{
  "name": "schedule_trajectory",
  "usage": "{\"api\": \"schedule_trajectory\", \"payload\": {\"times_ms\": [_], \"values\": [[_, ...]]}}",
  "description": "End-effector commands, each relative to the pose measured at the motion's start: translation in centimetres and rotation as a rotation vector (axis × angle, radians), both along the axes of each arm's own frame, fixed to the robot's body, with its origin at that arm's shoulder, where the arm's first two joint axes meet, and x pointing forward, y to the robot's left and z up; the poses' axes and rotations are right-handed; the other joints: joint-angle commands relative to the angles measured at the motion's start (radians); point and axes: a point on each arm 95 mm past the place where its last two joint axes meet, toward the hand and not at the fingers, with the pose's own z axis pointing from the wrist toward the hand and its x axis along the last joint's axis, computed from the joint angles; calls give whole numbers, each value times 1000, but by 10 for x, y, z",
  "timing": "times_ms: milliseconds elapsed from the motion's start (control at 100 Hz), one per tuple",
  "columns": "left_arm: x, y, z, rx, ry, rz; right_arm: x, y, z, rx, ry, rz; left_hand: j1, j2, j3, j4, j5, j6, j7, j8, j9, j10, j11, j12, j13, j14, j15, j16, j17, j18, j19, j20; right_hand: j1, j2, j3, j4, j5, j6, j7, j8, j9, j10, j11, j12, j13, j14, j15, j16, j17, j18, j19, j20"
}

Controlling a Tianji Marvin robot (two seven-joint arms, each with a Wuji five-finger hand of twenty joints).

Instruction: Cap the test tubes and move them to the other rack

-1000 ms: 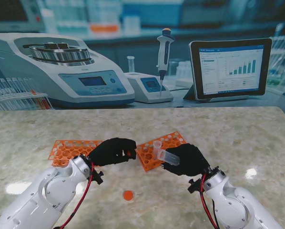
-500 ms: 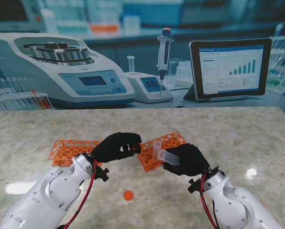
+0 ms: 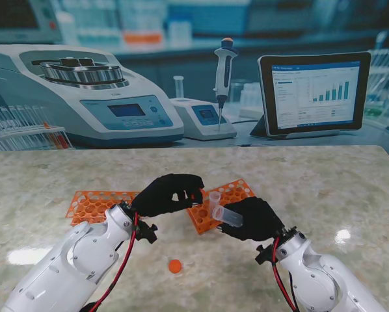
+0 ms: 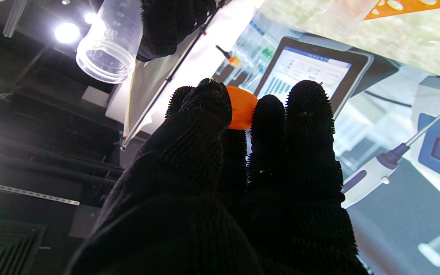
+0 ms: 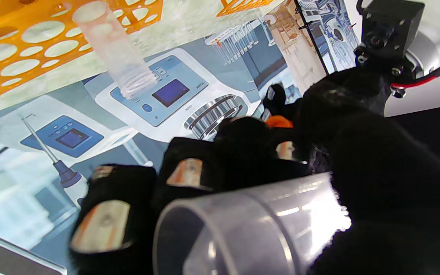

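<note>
Two orange racks lay on the surface [image 3: 324,175]: the left rack [image 3: 93,205] partly hidden behind the left arm, the right rack [image 3: 230,195] between the two hands and partly covered by them. One uncapped tube [image 3: 214,199] stood upright in the right rack, just beside the right hand's fingers. A loose orange cap [image 3: 175,266] sat on the surface nearer to me, apart from both racks and between the forearms. Surface was pale mottled stone with a glare patch at each side. Behind it ran a lab backdrop: a centrifuge [image 3: 84,94] at left, a small device with a pipette [image 3: 224,68] standing at it, and a tablet [image 3: 313,93] showing charts at right. Left hand [image 3: 165,195] was raised over the gap between the racks, fingers curled, pinching an orange cap [image 4: 241,107] between thumb and fingertips; the cap showed clearly in the left wrist view. Right hand [image 3: 253,218] was closed around a clear tube [image 3: 228,215], held tilted near horizontal with its open mouth pointing toward the left hand. Cap and tube mouth were near each other but apart. In the right wrist view the held tube's open rim [image 5: 220,236] filled the foreground.
</note>
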Motion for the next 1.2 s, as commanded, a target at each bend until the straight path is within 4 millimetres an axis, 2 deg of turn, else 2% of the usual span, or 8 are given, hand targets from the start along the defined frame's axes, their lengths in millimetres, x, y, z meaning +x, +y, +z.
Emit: {"api": "schedule_trajectory", "payload": {"times_ms": [0, 470, 1020, 1100, 1190], "values": [[-1, -6, 9, -22, -21, -13, 0, 2, -2, 2, 6, -4, 91, 9, 35, 18, 21, 44, -13, 6, 22, 8, 26, 1, 28, -8, -26, 15, -9, -30, -23, -5, 59, 4, -8, 18, 44, -64, 55, 47, 65, 16, 9, 15, 73, -132, 171, 47, 30, -9, 118, 8], [-12, -21, 23, -73, -57, -49, 0, 1, -3, 1, 7, -5, 91, 12, 32, 19, 21, 41, -12, 7, 24, 7, 26, 3, 31, -10, -28, 17, -7, -33, -25, -3, 60, 4, -8, 18, 44, -64, 55, 47, 65, 17, 9, 15, 73, -132, 170, 46, 30, -10, 117, 7], [-22, -27, 20, -104, -38, -74, 1, 2, -3, -3, 5, -4, 91, 15, 27, 20, 19, 41, -13, 6, 24, 8, 23, 4, 31, -9, -30, 19, -4, -34, -27, -2, 62, 4, -9, 18, 44, -64, 55, 47, 65, 22, 7, 15, 73, -133, 169, 46, 30, -10, 116, 7], [-23, -28, 19, -108, -33, -79, 1, 2, -3, -3, 6, -4, 91, 16, 26, 20, 20, 42, -12, 6, 24, 9, 22, 4, 30, -8, -30, 19, -5, -34, -28, -2, 62, 4, -9, 18, 44, -64, 55, 47, 65, 11, 7, 15, 73, -133, 169, 46, 30, -10, 116, 7], [-23, -30, 18, -109, -28, -84, 1, 1, -3, -3, 5, -5, 92, 17, 25, 20, 18, 42, -13, 6, 24, 8, 22, 4, 31, -9, -30, 19, -4, -37, -28, -1, 62, 3, -9, 18, 44, -64, 55, 47, 65, 22, 7, 15, 73, -133, 169, 46, 30, -10, 116, 7]]}}
